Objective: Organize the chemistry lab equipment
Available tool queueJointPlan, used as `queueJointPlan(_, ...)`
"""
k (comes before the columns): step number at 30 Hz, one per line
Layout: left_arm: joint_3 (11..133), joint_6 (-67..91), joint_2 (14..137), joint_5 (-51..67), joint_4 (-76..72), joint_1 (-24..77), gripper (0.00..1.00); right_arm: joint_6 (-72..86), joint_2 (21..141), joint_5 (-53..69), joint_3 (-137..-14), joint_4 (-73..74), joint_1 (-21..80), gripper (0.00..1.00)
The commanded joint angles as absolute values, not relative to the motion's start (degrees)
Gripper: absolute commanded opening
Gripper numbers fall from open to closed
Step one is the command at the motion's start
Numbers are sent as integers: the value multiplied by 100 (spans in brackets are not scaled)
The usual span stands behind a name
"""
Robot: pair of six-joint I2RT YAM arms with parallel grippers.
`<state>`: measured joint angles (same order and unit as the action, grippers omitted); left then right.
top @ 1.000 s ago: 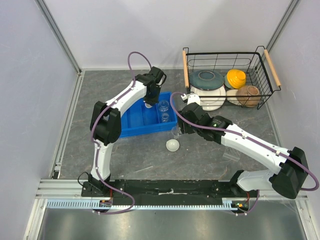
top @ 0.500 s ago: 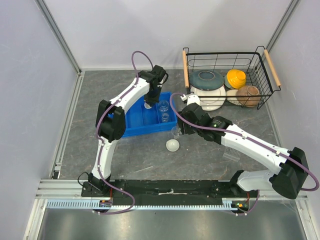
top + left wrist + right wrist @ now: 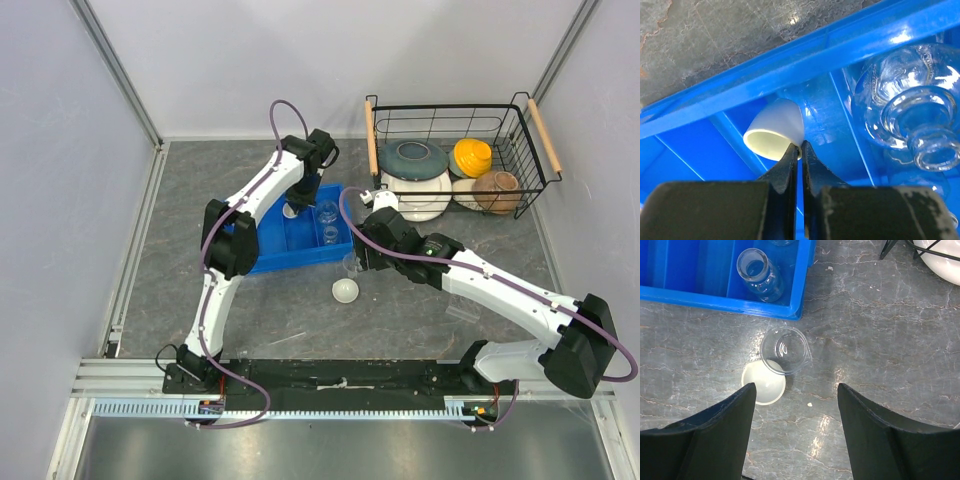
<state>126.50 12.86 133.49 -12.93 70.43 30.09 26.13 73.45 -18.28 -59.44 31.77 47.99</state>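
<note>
My left gripper [image 3: 800,147] is shut on the rim of the tiny white cup [image 3: 776,132], which it holds tilted inside the blue tray [image 3: 740,75]; from above the cup [image 3: 290,211] is in the tray's far middle compartment. Two clear glass flasks [image 3: 327,212] [image 3: 329,235] stand in the tray's right compartments, one beside the cup [image 3: 905,105]. My right gripper [image 3: 796,386] is open and empty above a clear glass beaker [image 3: 784,350] and the white round dish [image 3: 763,385], which stand on the table just in front of the tray.
The blue divided tray [image 3: 265,255] lies mid-table. A black wire basket [image 3: 530,150] at the back right holds ceramic bowls and plates. A faint clear plastic item [image 3: 462,310] lies on the table under my right arm. Grey walls enclose the table.
My left arm has swung its elbow to the right, with the white cup still in its fingers over the tray. My right arm has not moved.
</note>
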Motion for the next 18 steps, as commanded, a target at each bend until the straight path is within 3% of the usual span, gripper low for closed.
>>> queueJointPlan(1,13157,1002,13640,-1397,7374,3041,10,2593,7225,-1828,-5933,3015,4781,74)
queueJointPlan(10,13306,949,13887,-1406,7488,3041,16,2566,7277,-1819,-5915,2979,4772,75)
queueJointPlan(18,13517,932,13930,-1441,7506,3041,35,2558,7304,-1775,-5915,2944,4764,75)
